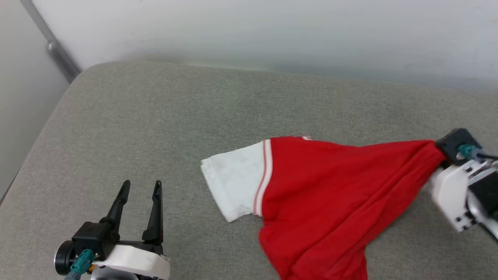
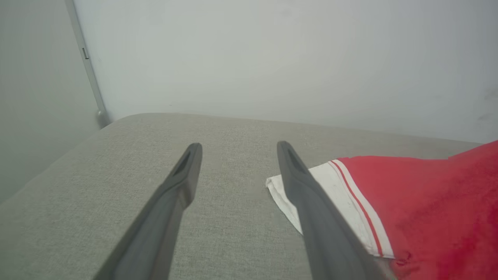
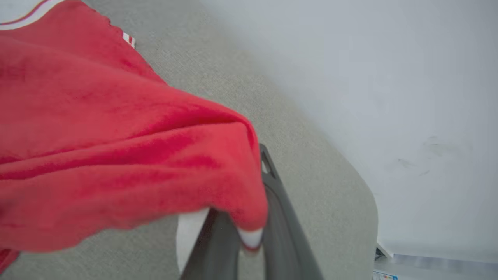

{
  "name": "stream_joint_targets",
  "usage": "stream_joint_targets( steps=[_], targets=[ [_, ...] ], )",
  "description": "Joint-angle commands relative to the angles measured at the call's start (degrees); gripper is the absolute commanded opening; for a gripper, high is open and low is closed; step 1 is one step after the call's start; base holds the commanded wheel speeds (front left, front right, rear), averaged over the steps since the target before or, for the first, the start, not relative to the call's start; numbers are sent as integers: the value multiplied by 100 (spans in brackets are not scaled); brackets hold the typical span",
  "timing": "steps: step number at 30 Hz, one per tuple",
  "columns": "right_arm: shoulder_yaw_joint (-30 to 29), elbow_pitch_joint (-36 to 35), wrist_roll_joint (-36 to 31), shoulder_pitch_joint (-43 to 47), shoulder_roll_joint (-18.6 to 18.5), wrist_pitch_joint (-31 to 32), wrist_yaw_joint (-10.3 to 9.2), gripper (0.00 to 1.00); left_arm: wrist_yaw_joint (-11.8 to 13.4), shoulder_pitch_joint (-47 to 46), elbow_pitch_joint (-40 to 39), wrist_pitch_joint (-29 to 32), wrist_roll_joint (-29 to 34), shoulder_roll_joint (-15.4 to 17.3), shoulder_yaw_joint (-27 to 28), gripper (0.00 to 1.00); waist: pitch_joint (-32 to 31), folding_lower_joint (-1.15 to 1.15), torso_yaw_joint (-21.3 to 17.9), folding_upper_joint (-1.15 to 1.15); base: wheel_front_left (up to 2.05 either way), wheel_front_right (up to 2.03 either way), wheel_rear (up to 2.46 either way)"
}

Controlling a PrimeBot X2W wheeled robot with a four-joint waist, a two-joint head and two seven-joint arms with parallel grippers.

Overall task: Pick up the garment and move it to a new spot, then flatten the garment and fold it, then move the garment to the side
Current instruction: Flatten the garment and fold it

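The garment [image 1: 323, 186] is a bright red jersey with a white sleeve [image 1: 233, 181] edged in red-and-white stripes, lying on a grey cushion [image 1: 155, 128]. Its right end is pulled up into a taut peak. My right gripper [image 1: 437, 149] at the right edge is shut on that peak, and in the right wrist view the red cloth [image 3: 136, 155] drapes over the fingers [image 3: 280, 217]. My left gripper [image 1: 140, 186] stands open at the lower left, apart from the sleeve [image 2: 342, 182], with nothing between its fingers [image 2: 186, 171].
The cushion's rounded back edge meets a pale wall [image 1: 272, 35]. A grey metal bar [image 1: 54, 46] runs down the wall at the far left corner. The cushion's left edge [image 1: 23, 163] drops off beside my left arm.
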Motion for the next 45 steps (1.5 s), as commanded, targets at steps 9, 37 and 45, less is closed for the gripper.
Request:
stream_joint_targets(
  steps=[9, 37, 45],
  targets=[
    [952, 569, -400, -763, -1191, -523, -7, 0, -139, -47, 21, -15, 94, -219, 18, 100, 237, 0, 93, 0, 0, 0, 0],
    [-90, 794, 331, 804, 594, -1681, -6, 100, -347, -162, 28, -15, 342, -331, 512, 100, 43, 0, -527, 0, 0, 0, 0],
    [-1411, -190, 812, 1162, 1428, -2287, -5, 100, -390, -63, -297, -15, 333, -375, 630, 100, -59, 0, -778, 0, 0, 0, 0]
  ],
)
